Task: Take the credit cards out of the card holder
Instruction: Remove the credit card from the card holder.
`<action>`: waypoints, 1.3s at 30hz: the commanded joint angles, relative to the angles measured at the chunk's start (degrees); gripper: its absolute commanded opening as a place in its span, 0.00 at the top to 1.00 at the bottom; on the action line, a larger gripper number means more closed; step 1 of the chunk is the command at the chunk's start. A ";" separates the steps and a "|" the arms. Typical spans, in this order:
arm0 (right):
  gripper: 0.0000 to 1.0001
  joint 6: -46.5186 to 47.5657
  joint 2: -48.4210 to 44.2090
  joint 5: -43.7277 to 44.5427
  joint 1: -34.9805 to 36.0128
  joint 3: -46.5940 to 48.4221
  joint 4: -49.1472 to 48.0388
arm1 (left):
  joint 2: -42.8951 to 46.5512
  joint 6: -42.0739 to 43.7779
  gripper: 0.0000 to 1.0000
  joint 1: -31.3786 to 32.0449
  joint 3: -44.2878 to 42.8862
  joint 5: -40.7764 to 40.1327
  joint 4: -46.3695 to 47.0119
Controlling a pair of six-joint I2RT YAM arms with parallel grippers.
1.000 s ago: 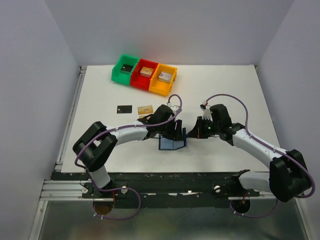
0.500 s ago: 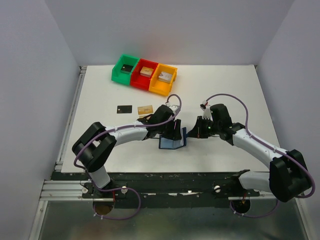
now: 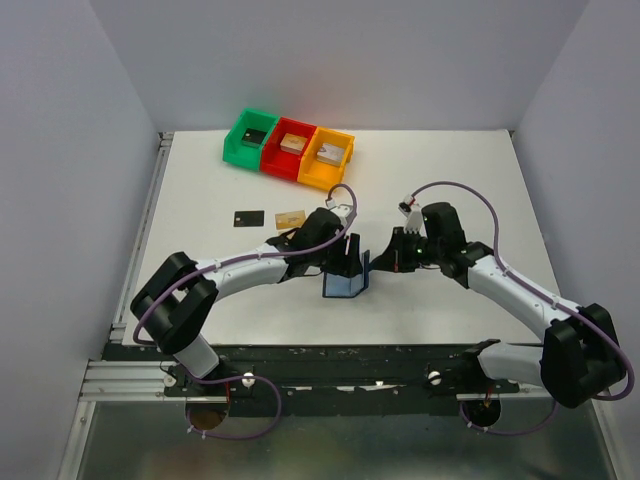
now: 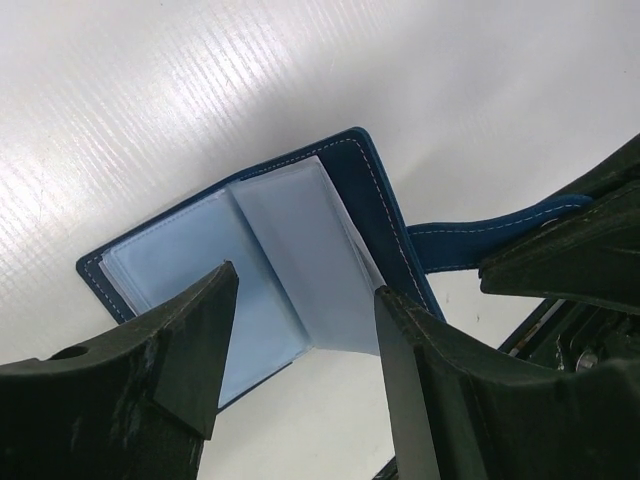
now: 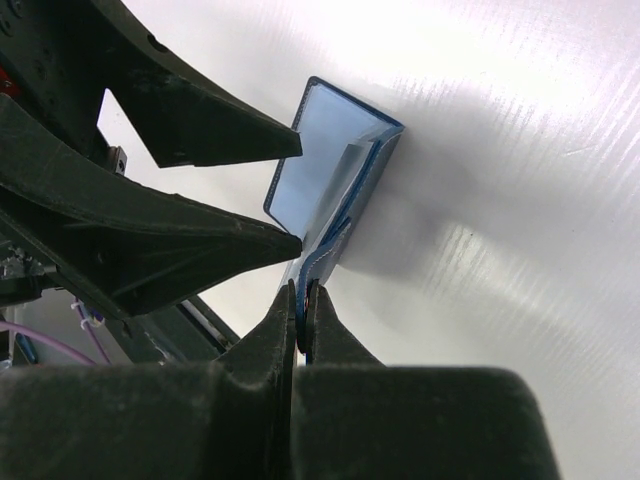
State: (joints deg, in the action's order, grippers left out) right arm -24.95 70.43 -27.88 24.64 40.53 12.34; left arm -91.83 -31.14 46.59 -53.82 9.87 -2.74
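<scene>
The navy card holder stands open on the table between my two grippers. Its pale blue sleeve pages fan out, and no card shows in them. My left gripper is open, its fingers spread over the pages without gripping. My right gripper is shut on the holder's navy strap, pinching it at the tips. The holder's open side faces the left fingers. A black card and a tan-gold card lie flat on the table to the left.
Green, red and orange bins stand in a row at the back, each with a small block inside. White walls enclose the table on three sides.
The left arm has stretched out and its elbow has dropped toward the near left. The card holder has shifted slightly right and up. The right gripper keeps its hold.
</scene>
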 commanded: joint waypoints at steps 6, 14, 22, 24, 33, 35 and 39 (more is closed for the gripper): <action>1.00 1.40 -0.39 -1.65 -0.03 1.65 1.37 | -2.56 0.28 0.31 0.17 -2.34 1.82 -0.68; 1.00 1.92 -0.47 -0.42 -0.03 1.74 2.34 | -2.57 0.73 0.33 0.17 -2.60 -3.97 -5.08; 1.00 2.01 0.32 -0.25 -0.04 1.74 2.16 | -0.28 0.90 0.33 0.08 -1.37 -5.82 -4.20; 1.00 2.01 0.32 -0.07 -0.03 1.65 2.16 | -0.19 0.90 0.33 0.08 -1.20 -5.48 -3.85; 1.00 2.01 0.67 0.10 -0.03 1.39 2.16 | -1.77 1.78 0.32 0.26 -2.51 -3.46 -4.46; 1.00 2.01 0.58 0.11 -0.03 1.39 2.08 | -1.60 1.69 0.31 0.17 -2.25 -3.10 -4.03; 1.00 2.01 0.49 0.11 -0.03 1.30 2.16 | 1.21 0.38 0.25 0.26 -0.15 -4.77 -1.92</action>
State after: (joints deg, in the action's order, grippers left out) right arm -23.88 70.61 -27.92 24.64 40.77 13.58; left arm -93.73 -30.35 46.59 -55.57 6.28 -6.09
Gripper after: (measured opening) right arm 0.024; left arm 0.714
